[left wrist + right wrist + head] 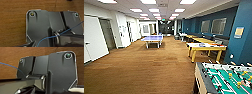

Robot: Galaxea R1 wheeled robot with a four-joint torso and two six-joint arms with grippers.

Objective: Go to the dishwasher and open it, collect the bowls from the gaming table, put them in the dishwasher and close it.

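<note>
The robot stood on brown carpet (141,67) in a long recreation room. In the head view, the table-football table (224,77), with its green field and rods, sat at about five o'clock, close to the robot. The gaming table (205,47), long, white-topped and yellow-legged, stood at about two o'clock beside the blue wall (241,37); small objects lay on its top, too blurred to identify as bowls. A blue table-tennis table (152,38) stood farther off near twelve o'clock. A white door (92,40) was at nine o'clock. Both wrist views faced down at the carpet. Whether either gripper was open or closed could not be told.
</note>
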